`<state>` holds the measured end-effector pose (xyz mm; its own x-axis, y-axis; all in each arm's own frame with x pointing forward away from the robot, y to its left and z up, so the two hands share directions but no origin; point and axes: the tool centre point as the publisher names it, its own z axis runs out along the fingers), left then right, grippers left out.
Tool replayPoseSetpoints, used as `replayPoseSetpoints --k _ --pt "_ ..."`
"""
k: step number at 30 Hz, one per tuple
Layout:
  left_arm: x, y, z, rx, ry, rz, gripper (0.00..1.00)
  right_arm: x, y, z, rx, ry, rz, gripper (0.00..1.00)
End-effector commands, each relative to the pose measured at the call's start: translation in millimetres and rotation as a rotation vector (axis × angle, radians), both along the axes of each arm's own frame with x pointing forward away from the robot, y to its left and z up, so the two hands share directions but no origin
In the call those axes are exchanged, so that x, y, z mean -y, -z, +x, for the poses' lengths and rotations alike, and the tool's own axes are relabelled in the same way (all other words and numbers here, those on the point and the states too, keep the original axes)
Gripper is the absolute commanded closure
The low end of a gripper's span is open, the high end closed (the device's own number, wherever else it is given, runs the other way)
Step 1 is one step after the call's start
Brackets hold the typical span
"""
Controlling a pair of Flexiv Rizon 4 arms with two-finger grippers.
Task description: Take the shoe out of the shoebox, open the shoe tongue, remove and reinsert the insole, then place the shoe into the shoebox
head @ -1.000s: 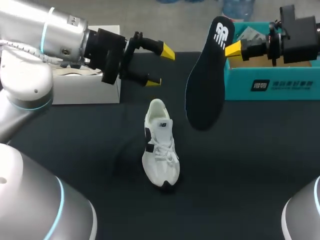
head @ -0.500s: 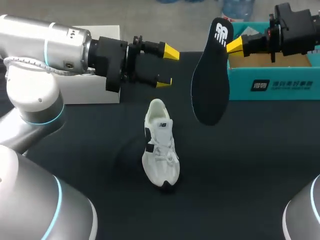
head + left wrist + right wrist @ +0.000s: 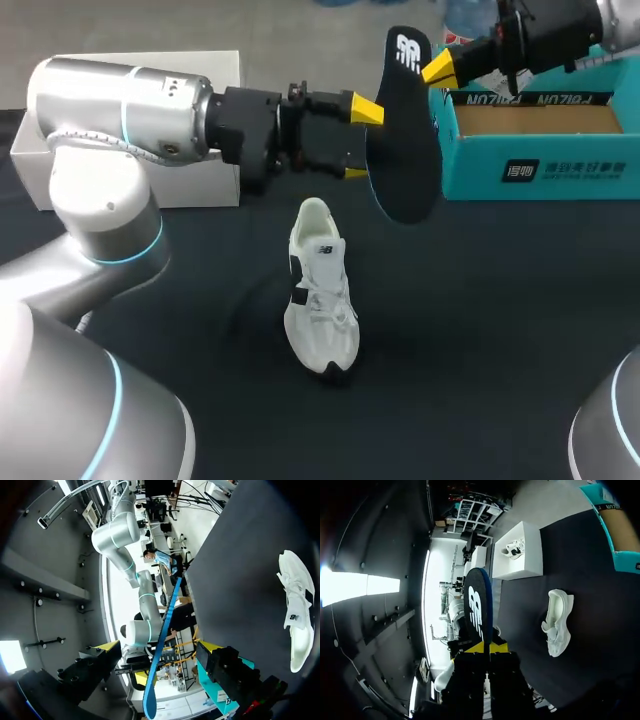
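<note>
Since a moment ago our left gripper (image 3: pixel 360 141) has swung right to meet the flat black foam insole (image 3: pixel 405 160), while our right gripper (image 3: pixel 440 68) has brought it left. Right fingers pinch its top end, left fingers are spread either side, not touching. The white lace-up sneaker (image 3: pixel 320 290) sits on the dark table (image 3: pixel 500 330), near the open teal cardboard shoebox (image 3: pixel 530 170).
</note>
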<state>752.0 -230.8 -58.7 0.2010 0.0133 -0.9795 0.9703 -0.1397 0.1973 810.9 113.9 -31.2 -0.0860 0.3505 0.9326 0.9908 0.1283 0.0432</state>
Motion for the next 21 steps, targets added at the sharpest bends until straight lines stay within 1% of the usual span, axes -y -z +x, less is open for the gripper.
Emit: replayPoseSetpoints --k 1,5,9,10,11,12,13,14,21 --pt "8.1 2.4 1.9 0.01 -0.006 -0.024 0.0 -10.9 5.0 5.8 -0.082 -0.151 -0.013 1.0" --pt "8.0 1.4 2.6 0.025 -0.036 -0.058 0.0 -16.1 10.2 0.2 -0.099 -0.155 -0.018 1.0" --pt "8.5 -0.9 5.8 0.044 -0.078 -0.069 0.09 -18.5 12.3 -2.1 -0.103 -0.151 -0.017 1.0" --pt "9.1 -0.8 6.2 0.037 -0.083 -0.079 0.14 -18.5 13.1 -2.4 -0.105 -0.145 -0.015 1.0" --pt "9.7 -1.1 6.5 0.036 -0.078 -0.08 0.16 -18.4 14.0 -2.3 -0.106 -0.138 -0.015 1.0" --pt "9.5 -1.3 6.3 0.041 -0.093 -0.09 0.23 -17.4 15.6 -1.0 -0.104 -0.125 -0.022 1.0" --pt "9.6 -1.3 5.9 0.044 -0.098 -0.094 0.38 -16.4 16.5 0.2 -0.106 -0.118 -0.03 1.0" --pt "9.6 -1.1 5.3 0.044 -0.097 -0.093 0.45 -15.5 17.4 2.0 -0.105 -0.111 -0.031 1.0" --pt "12.7 3.4 -0.4 0.042 -0.101 -0.092 0.57 -13.5 18.4 7.8 -0.107 -0.103 -0.043 1.0"
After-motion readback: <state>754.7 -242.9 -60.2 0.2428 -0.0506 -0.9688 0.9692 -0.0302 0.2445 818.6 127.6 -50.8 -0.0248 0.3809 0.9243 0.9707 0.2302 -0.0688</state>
